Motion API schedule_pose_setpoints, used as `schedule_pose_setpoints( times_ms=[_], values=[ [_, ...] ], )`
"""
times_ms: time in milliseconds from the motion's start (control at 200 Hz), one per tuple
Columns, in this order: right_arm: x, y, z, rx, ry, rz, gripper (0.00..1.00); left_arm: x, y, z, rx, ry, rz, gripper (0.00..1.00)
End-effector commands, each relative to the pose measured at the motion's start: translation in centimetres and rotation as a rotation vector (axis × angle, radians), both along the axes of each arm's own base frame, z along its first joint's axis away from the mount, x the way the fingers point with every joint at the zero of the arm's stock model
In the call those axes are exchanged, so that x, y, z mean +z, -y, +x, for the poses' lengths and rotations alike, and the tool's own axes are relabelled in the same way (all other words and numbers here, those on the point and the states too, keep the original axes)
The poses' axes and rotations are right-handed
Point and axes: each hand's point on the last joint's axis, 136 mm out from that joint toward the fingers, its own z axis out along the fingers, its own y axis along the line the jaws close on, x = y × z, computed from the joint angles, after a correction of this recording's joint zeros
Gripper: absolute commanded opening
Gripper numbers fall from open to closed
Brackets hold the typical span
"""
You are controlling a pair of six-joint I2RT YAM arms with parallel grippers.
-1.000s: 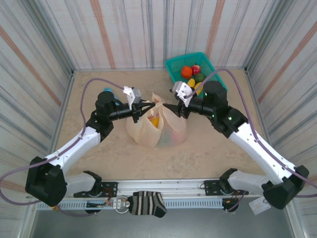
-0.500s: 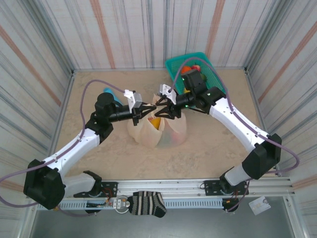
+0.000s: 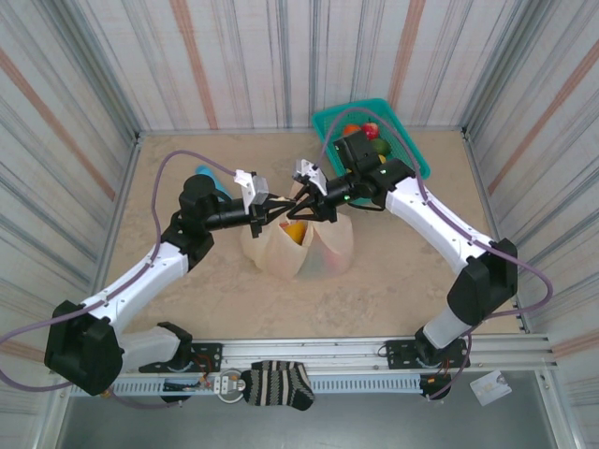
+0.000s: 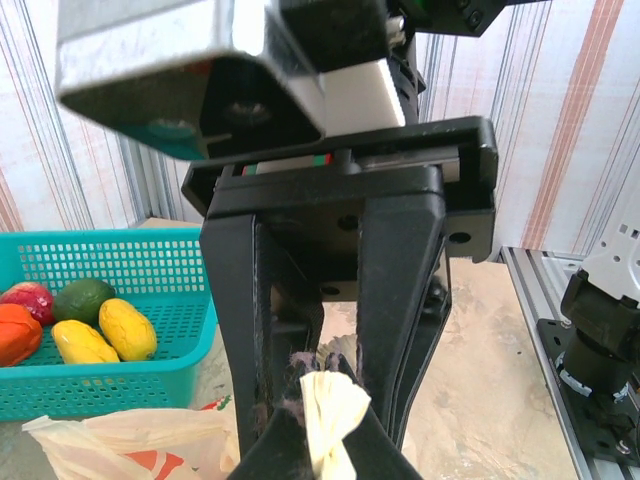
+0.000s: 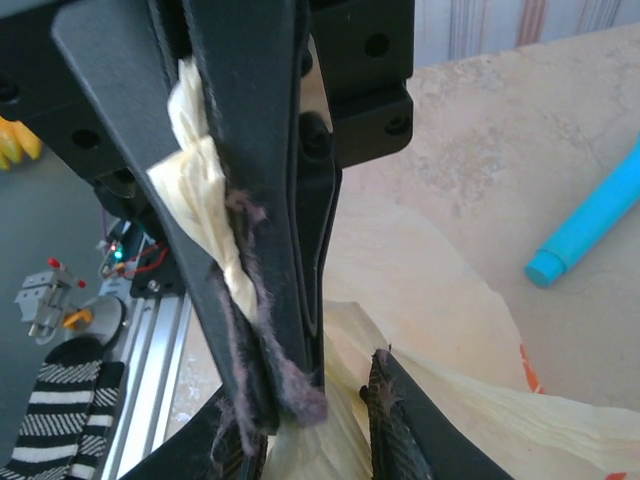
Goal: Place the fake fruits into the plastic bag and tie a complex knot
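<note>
Cream plastic bag (image 3: 318, 253) sits mid-table (image 3: 402, 281), both tools meeting tip to tip just above its mouth.

Left tool (image 3: 279, 208) is clenched on a twisted cream handle of the bag, held up over the opening. Right tool (image 3: 296, 206) faces it, its fingers (image 5: 395, 430) a little apart on either side of the same bunched plastic; whether they pinch it cannot be told. An orange-yellow fake fruit (image 3: 294, 229) shows inside the bag's open top. More fake fruits (image 3: 365, 138), red, orange, green and yellow, lie in a teal mesh basket (image 3: 412, 154) at the back of the table, just right of centre, beyond the right arm. A blue tube (image 3: 202, 172) lies beside the left arm, and a striped sock (image 3: 276, 383) hangs on the front rail.
</note>
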Motion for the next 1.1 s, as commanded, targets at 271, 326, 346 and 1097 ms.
schedule_pose_setpoints(
  times_ms=[271,326,346,1097],
  values=[
    [1.0,-0.8,-0.6,0.034,-0.066,0.032,0.19,0.6,0.3,-1.4,-0.054,0.041,-0.007,0.00],
    [1.2,-0.9,-0.9,0.046,-0.078,0.040,0.19,0.5,0.2,-1.3,-0.052,0.042,-0.004,0.00],
    [1.3,-0.9,-1.0,0.049,-0.079,0.043,0.19,0.5,0.2,-1.3,-0.050,0.042,-0.002,0.00],
    [2.8,-0.3,0.0,-0.011,0.011,0.066,0.00,0.6,0.2,-1.2,-0.032,0.041,-0.001,0.07]
  ],
)
